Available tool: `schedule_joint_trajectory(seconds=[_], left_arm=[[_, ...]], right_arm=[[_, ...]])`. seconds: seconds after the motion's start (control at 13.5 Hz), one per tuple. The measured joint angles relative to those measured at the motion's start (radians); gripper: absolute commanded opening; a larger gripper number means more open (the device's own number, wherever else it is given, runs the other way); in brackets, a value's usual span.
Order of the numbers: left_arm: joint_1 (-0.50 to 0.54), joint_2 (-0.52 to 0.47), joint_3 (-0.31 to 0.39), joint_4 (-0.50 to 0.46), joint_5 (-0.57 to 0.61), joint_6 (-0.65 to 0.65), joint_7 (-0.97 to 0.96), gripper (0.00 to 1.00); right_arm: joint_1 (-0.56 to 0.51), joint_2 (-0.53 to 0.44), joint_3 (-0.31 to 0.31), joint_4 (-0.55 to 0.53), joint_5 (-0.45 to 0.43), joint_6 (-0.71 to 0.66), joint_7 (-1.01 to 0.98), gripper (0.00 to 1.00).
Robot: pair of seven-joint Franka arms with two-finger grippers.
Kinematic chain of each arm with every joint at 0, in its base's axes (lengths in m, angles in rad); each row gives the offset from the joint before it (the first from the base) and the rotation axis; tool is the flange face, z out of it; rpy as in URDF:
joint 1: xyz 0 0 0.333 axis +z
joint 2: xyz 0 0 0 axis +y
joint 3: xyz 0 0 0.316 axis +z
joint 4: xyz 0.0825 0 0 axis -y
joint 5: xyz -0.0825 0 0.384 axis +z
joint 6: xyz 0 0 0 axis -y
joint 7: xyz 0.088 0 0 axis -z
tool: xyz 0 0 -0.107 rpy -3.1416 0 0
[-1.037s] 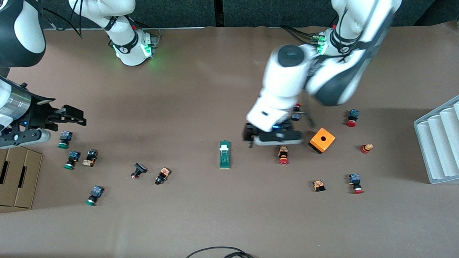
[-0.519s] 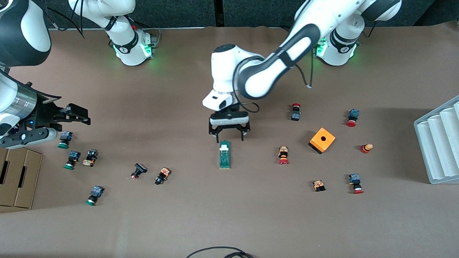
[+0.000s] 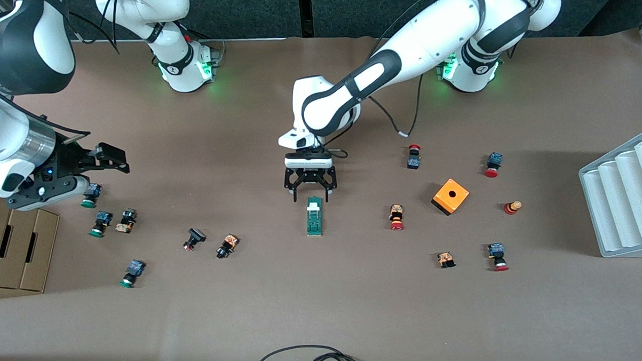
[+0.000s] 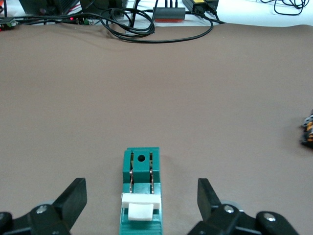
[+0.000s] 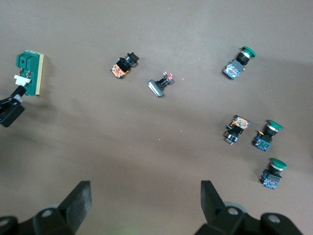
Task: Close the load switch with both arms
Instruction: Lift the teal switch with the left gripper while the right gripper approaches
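Front view shows the load switch point(image 3: 314, 216) lying mid-table on the brown paper-covered table point(image 3: 316, 308). Over its white-slider end hangs the left gripper point(image 3: 309, 193), fingers spread and pointing down, the left arm point(image 3: 389, 60) stretched in from its base. At the table's right-arm end, the right gripper point(image 3: 89, 172) hovers with jaws spread over green-capped push buttons point(image 3: 98, 218).

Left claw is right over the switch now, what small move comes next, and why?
Probably lower the left claw straight down: it hangs open over the load switch's white-slider end, fingers astride it in the left wrist view but not touching. The right claw waits open above the green-capped buttons.
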Motion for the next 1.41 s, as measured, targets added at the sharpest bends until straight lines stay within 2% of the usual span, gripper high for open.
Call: schedule_joint_trajectory(seconds=[0.22, 0.52, 0.67, 1.11, 1.41], left_arm=[[-0.026, 0.035, 0.000, 0.001, 0.067, -0.070, -0.086, 1.00], [-0.067, 0.107, 0.001, 0.001, 0.240, -0.160, -0.237, 1.00], [-0.087, 0.130, 0.008, 0.002, 0.265, -0.208, -0.254, 1.00], [-0.146, 0.165, 0.069, 0.005, 0.291, -0.228, -0.320, 1.00], [-0.169, 0.179, 0.079, 0.012, 0.295, -0.249, -0.333, 1.00]], right_arm=[[0.022, 0.007, 0.001, 0.000, 0.000, 0.000, 0.000, 0.99], [0.048, 0.009, 0.001, 0.000, 0.000, 0.000, -0.002, 0.99], [0.048, 0.009, -0.002, 0.000, 0.000, 0.000, -0.031, 0.99], [0.047, 0.011, -0.006, 0.000, 0.000, 0.000, -0.076, 0.99], [0.047, 0.021, -0.005, -0.001, 0.000, 0.001, -0.095, 0.99]])
